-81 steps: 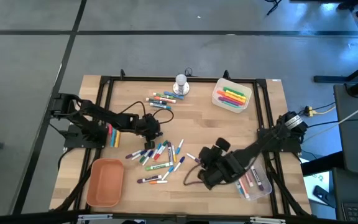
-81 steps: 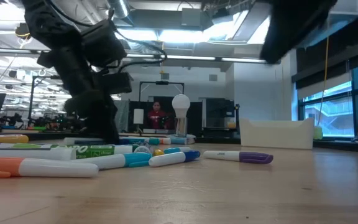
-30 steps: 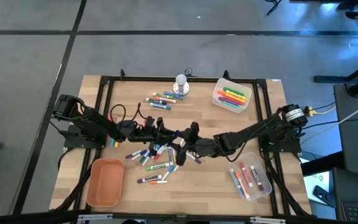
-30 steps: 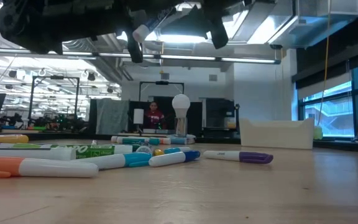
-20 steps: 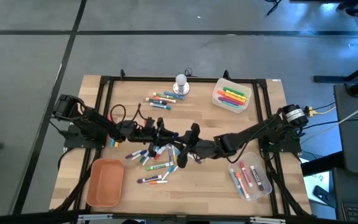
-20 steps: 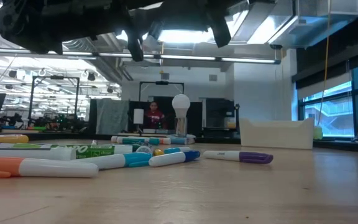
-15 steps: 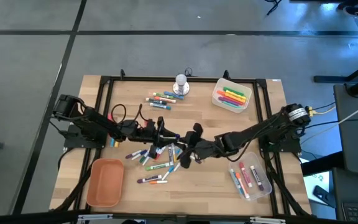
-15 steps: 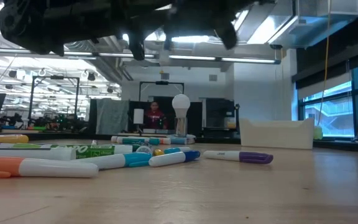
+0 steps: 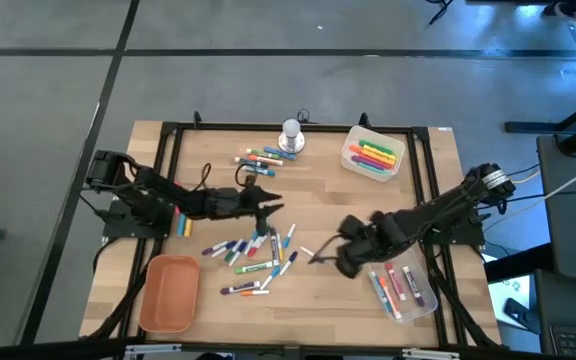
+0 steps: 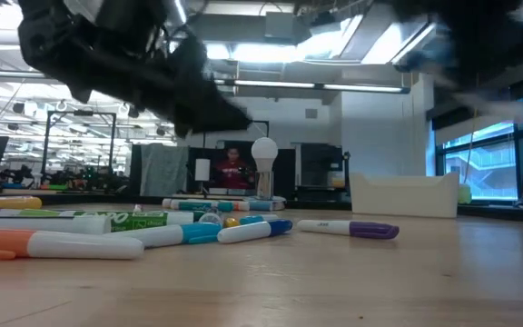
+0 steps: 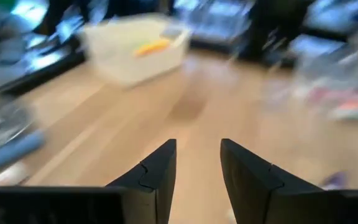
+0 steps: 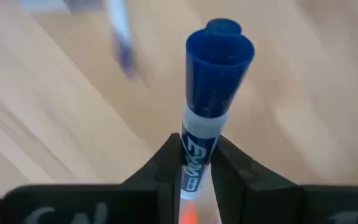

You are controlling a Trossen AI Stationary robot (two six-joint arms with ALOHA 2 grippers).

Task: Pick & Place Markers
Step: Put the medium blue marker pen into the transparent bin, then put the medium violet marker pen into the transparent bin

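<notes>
Markers: short pens with coloured caps (image 9: pixel 253 252), a loose pile on the light wooden table (image 9: pixel 318 300), between the 2 arms.
Held marker: white-barrelled marker with blue cap (image 12: pixel 211 93), above the table, right of the pile.
Right gripper (image 12: pixel 199 163): fingers pressed onto the barrel of this marker, cap pointing back toward the wrist.
Left gripper (image 11: pixel 197 163): fingers parted, a clear gap, nothing between them; it is above the pile's far edge.
Bins: clear plastic bin (image 9: pixel 373 153) with bright markers at the far right; clear tray (image 9: pixel 430 304) with markers beside the right arm.

marker (image 12: pixel 207 112): white barrel, blue cap
loose markers (image 9: pixel 253 250): white with blue, green, red caps
table (image 9: pixel 318 180): light wood
tray (image 9: pixel 169 293): orange
bin (image 9: pixel 373 155): clear, bright markers inside
</notes>
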